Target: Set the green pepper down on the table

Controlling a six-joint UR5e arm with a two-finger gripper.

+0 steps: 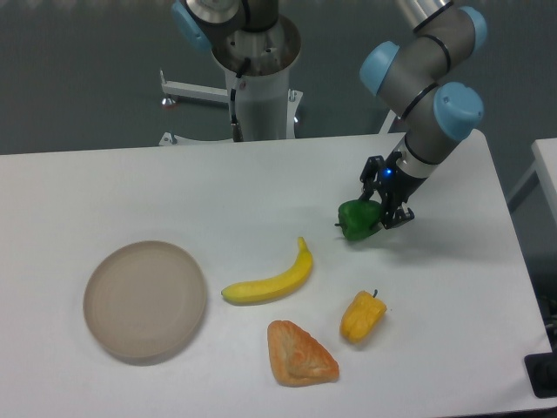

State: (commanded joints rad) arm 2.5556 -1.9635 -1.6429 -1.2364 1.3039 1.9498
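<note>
The green pepper (357, 220) is small, glossy and dark green, at the right of the white table (130, 183). It is between the fingers of my gripper (379, 212), which reaches down from the right. The jaws are closed on the pepper's right side. I cannot tell whether the pepper touches the tabletop.
A round beige plate (144, 300) lies at the front left. A banana (274, 279) lies in the middle, a croissant-like pastry (299, 354) in front of it, and a yellow-orange pepper (362, 317) at the front right. The robot base (258, 87) stands behind the table.
</note>
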